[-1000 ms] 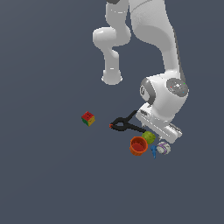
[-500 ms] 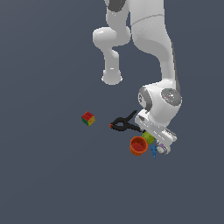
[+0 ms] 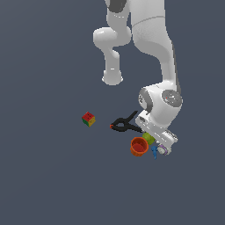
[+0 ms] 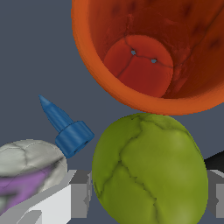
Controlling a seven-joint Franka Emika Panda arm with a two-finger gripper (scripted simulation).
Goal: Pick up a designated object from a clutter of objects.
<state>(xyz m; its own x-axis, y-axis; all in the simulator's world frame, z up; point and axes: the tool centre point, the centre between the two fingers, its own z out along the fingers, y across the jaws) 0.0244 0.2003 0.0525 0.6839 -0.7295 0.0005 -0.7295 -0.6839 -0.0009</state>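
I am straddling the yellow-green ball (image 4: 151, 170) low in the wrist frame, my gripper (image 4: 148, 192) spread open, pads seemingly not touching. I am aiming to close squarely across its middle without nudging the orange cup (image 4: 148, 52) directly above it.

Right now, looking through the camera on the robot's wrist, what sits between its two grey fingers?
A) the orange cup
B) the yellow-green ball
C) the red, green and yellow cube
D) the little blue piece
B: in the wrist view the yellow-green ball fills the space between the grey fingers, while the orange cup and the blue piece lie beyond them.
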